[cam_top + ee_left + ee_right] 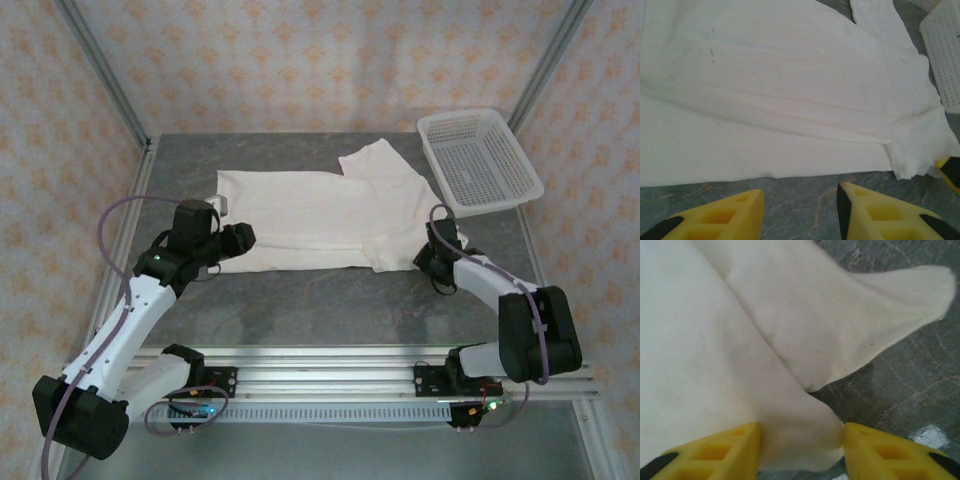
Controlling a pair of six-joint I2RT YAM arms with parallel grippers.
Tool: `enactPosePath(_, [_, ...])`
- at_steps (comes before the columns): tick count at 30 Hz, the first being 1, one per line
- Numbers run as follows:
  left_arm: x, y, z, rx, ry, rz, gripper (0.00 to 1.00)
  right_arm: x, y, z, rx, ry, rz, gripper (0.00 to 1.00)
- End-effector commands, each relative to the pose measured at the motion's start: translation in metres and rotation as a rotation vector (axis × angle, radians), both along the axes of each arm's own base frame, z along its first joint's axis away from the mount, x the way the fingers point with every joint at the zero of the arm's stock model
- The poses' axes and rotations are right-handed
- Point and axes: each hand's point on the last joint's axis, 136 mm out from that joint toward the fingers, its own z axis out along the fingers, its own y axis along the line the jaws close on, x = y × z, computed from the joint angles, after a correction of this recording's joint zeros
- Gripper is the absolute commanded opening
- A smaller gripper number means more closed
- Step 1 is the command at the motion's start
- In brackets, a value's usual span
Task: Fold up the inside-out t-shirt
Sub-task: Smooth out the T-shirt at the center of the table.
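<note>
From above, the white t-shirt (320, 215) lay spread flat on the grey table (330, 300), near the middle. One sleeve pointed up and to the left, away from the white mesh basket (478, 113) at the far right corner. The shirt and the basket were close but not touching. The left gripper (240, 238) was at the shirt's near left edge, and the right gripper (428, 258) was at its near right corner.

The left wrist camera showed more. The left gripper (800, 192) had its yellow fingers apart over bare table (690, 190), with nothing between them. The shirt's hem (790, 172) lay just past them. A bit of the basket (945, 55) showed at the right edge.

The right wrist camera showed the right gripper (801, 427) with its fingers spread on either side of a lump of shirt (740, 340). The cloth touched both fingers but did not look squeezed.

The table looked like grey stone with thin lines. The walls (300, 60) had pale paper with little orange flowers. Silver rails (320, 360) ran along the near edge.

A yellow and black tip (950, 170) was cut off at the left camera's edge. The shirt's seams were too faint to make out.
</note>
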Motion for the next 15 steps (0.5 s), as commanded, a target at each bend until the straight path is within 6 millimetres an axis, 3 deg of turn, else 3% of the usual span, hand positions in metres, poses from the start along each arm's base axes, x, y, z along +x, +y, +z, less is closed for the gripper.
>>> enactPosePath(1, [-0.012,0.002,-0.011,0.046,0.032,-0.038,0.45,0.007,-0.004,0.003,-0.022,-0.017,0.002,0.37])
enactPosePath(5, [-0.011,0.004,-0.017,0.056,0.045,-0.019,0.46,0.001,-0.009,0.010,-0.039,-0.012,-0.020,0.18])
enactPosePath(11, [-0.006,0.003,-0.022,0.056,0.061,-0.016,0.46,0.002,0.002,0.030,0.014,-0.040,0.020,0.08])
enactPosePath(13, [-0.004,0.004,-0.023,0.056,0.065,-0.010,0.46,0.008,0.009,0.039,0.046,-0.052,0.039,0.01])
enactPosePath(15, [-0.003,0.003,-0.024,0.055,0.068,-0.007,0.46,0.019,0.018,0.051,0.093,-0.075,0.052,0.00])
